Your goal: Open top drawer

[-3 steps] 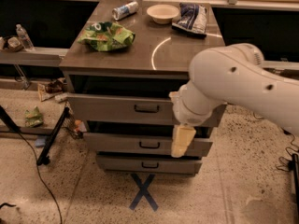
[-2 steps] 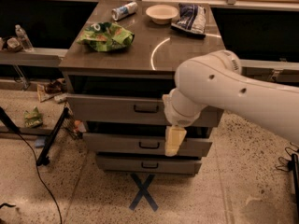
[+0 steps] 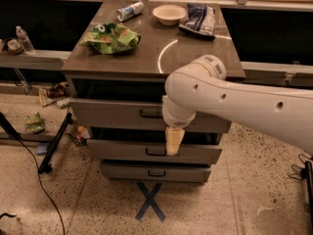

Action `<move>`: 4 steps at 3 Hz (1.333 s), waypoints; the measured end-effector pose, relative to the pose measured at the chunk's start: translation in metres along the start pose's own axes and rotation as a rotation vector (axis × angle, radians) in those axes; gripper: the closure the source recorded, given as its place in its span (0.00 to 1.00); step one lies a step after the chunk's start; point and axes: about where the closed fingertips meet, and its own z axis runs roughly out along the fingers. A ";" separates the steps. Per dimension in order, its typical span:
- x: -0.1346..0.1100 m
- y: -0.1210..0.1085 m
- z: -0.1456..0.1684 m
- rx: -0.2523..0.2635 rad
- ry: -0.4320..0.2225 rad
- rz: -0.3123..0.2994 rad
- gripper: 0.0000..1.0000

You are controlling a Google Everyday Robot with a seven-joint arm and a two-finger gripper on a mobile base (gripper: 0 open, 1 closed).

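Observation:
The top drawer (image 3: 107, 115) is the widest grey front, just under the counter top, with a small dark pull handle (image 3: 150, 114) at its centre. A dark gap shows above its front. The middle drawer (image 3: 127, 152) and the smallest bottom drawer (image 3: 176, 173) sit below it. My white arm (image 3: 234, 102) reaches in from the right across the drawer fronts. My gripper (image 3: 173, 140) hangs cream-coloured from the wrist, just right of and below the top drawer's handle, in front of the gap between the top and middle drawers.
On the counter top (image 3: 195, 58) lie a green chip bag (image 3: 111, 35), a can (image 3: 130, 11), a white bowl (image 3: 168, 13) and a blue bag (image 3: 198, 19). A blue tape X (image 3: 150, 200) marks the floor. A black stand leg (image 3: 54, 141) and cable are at left.
My arm has swung left across the drawer fronts. The gripper has moved left and slightly down, closer to the top drawer's handle. The drawers have not moved.

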 end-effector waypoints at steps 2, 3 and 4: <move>0.034 -0.039 0.044 -0.002 0.077 0.009 0.02; 0.042 -0.048 0.059 -0.021 0.079 0.009 0.24; 0.053 -0.049 0.059 -0.057 0.070 0.008 0.56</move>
